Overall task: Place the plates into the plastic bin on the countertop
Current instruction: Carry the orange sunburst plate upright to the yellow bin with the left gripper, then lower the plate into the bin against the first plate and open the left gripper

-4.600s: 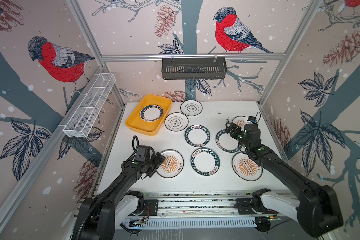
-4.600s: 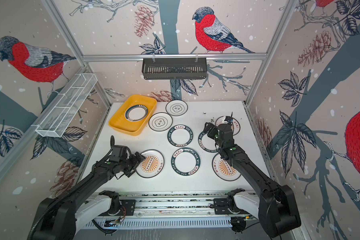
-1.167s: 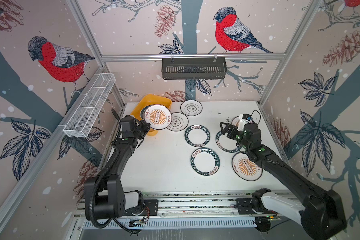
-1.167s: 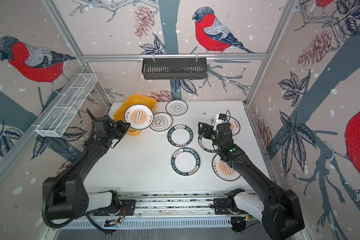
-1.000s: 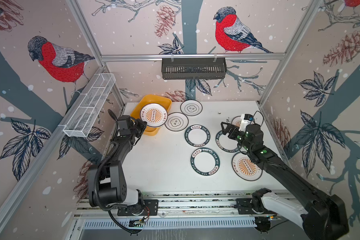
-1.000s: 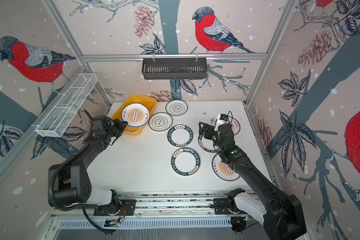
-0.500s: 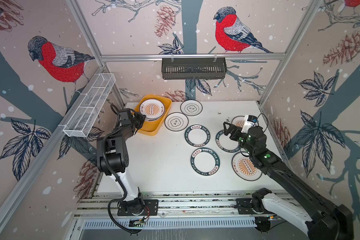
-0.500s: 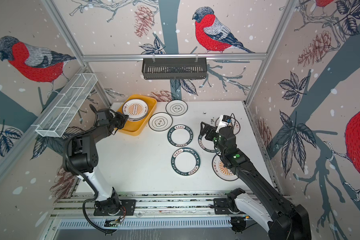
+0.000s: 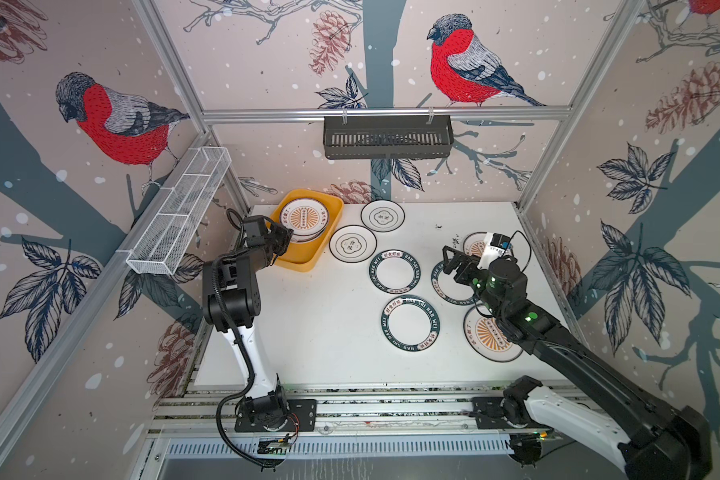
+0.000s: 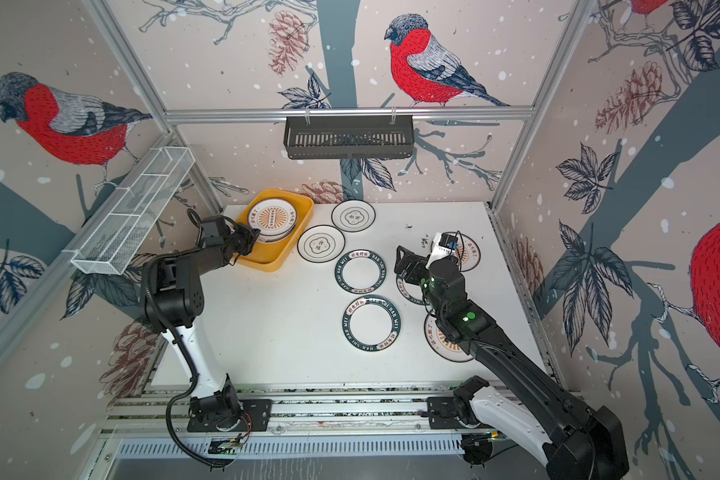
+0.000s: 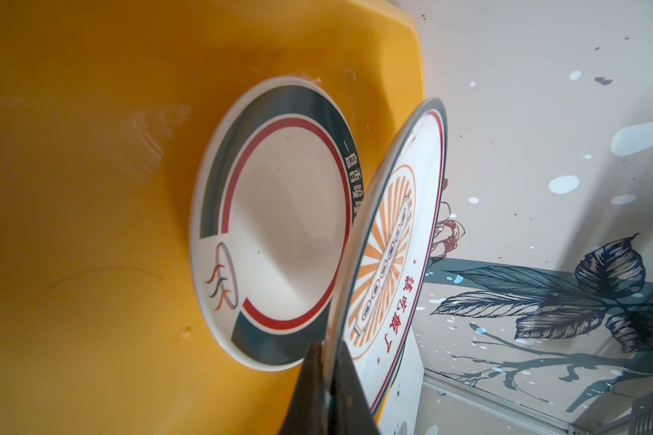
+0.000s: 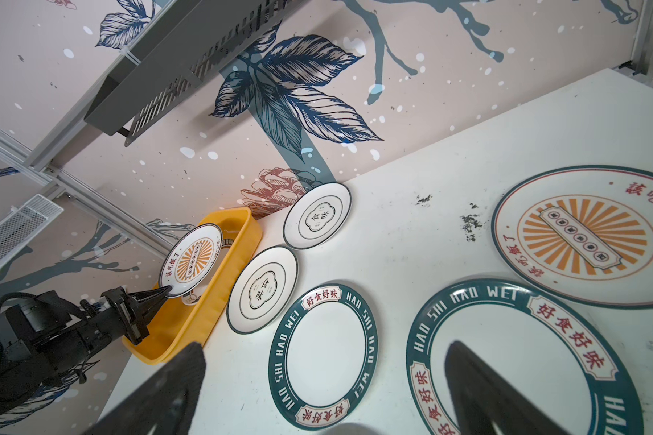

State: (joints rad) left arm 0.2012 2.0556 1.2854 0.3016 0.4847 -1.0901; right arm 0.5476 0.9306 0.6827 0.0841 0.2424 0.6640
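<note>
The yellow plastic bin [image 9: 304, 264] [image 10: 267, 264] sits at the countertop's [image 9: 316, 324] back left. My left gripper [image 9: 281, 239] [image 10: 252, 240] [image 11: 330, 361] is shut on the rim of a sunburst plate [image 9: 304, 217] [image 11: 393, 241] [image 12: 191, 260]. It holds that plate tilted over a dark-rimmed plate [image 11: 279, 226] lying in the bin [image 11: 91, 188]. My right gripper [image 9: 452, 262] [image 10: 404, 264] [image 12: 325, 348] hangs open and empty above a green-rimmed plate [image 9: 445, 286] [image 12: 506, 357]. Two more green-rimmed plates [image 9: 395, 271] [image 9: 410, 323], two flower plates [image 9: 382, 216] [image 9: 352, 244] and two sunburst plates [image 9: 491, 340] [image 9: 472, 245] lie on the countertop.
A black slatted basket [image 9: 387, 137] hangs on the back wall. A white wire-mesh basket [image 9: 179, 216] is fixed to the left wall. Aluminium rails [image 9: 350, 405] frame the countertop's front edge.
My left gripper has carried the sunburst plate back and left until it is over the bin. The right arm has shifted only slightly.
</note>
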